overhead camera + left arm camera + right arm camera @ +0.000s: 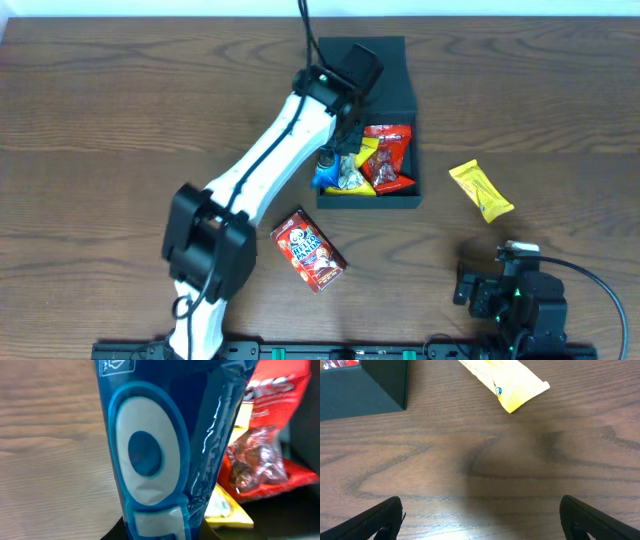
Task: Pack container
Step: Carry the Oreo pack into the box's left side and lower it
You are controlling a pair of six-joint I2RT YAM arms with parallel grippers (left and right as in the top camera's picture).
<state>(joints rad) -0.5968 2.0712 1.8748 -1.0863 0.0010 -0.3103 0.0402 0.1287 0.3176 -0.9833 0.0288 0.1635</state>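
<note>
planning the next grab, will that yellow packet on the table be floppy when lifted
Probably floppy: the yellow packet looks like thin film with a flat sealed end, so it may sag from a pinch. Likely light, since it lies flat and slim. Its smooth wrapper could slide on the table if pushed.

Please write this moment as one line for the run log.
left tool: shut on blue packet, over container edge | right tool: open, empty | on table: yellow packet, red box
</note>
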